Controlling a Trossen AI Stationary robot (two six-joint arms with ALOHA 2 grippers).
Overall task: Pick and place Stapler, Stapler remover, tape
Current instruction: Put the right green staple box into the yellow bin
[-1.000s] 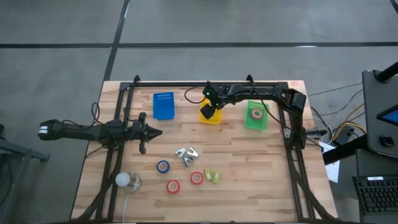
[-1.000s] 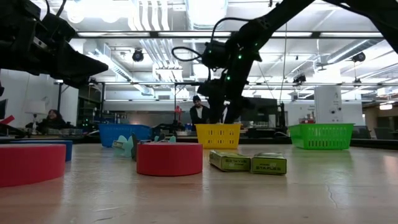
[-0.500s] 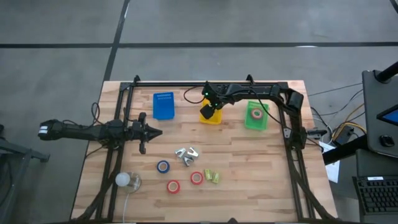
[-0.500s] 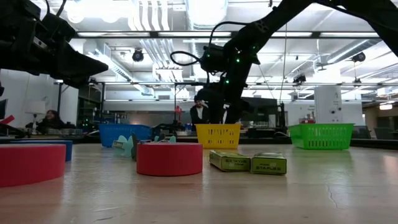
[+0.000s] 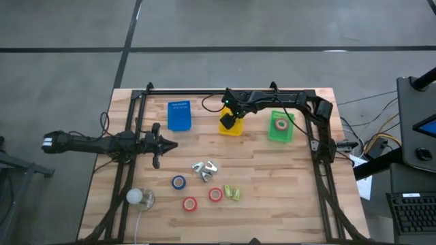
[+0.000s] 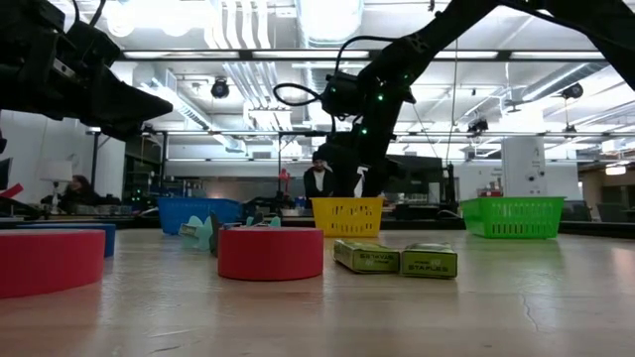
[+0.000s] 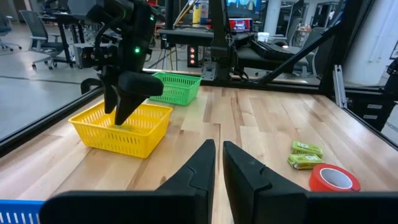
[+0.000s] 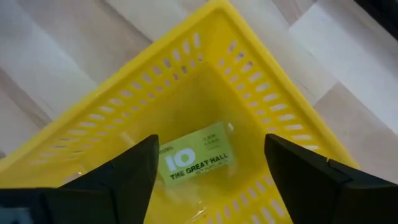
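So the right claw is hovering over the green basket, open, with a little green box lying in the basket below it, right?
Not quite: the right claw hovers over the yellow basket, not the green one. The high view shows this. The rest holds: the claw is open, and a little green box lies in the basket below it.

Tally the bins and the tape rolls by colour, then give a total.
Blue bin: 1
Yellow bin: 1
Green bin: 1
Blue tape: 1
Red tape: 3, one of them in the green bin
Total: 7
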